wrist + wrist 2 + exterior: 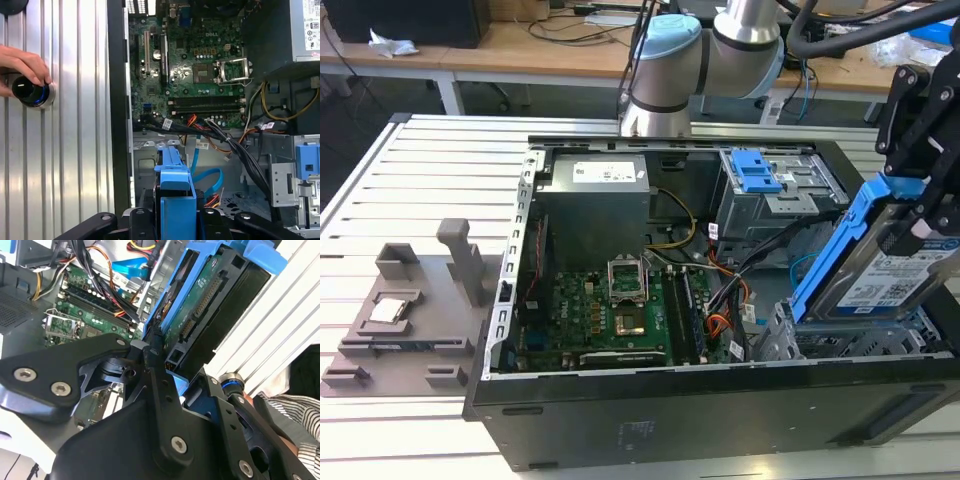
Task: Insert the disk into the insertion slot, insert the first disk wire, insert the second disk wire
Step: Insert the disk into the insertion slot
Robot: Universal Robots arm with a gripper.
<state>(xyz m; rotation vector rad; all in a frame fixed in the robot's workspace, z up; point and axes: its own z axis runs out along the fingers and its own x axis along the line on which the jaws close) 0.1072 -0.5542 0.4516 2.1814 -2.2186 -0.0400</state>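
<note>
Exterior view: gripper (918,215) clamped on the disk (885,275), held tilted just above the slot (820,345), at the exterior view's right inside the case (670,420).

Second wrist view: black fingers (155,375) pinching the disk (210,305) at its blue edge, motherboard (85,315) beyond.

First wrist view: disk (175,192) edge-on over the slot (145,160); a hand (20,62) on a knob (31,91) outside the case.
</note>
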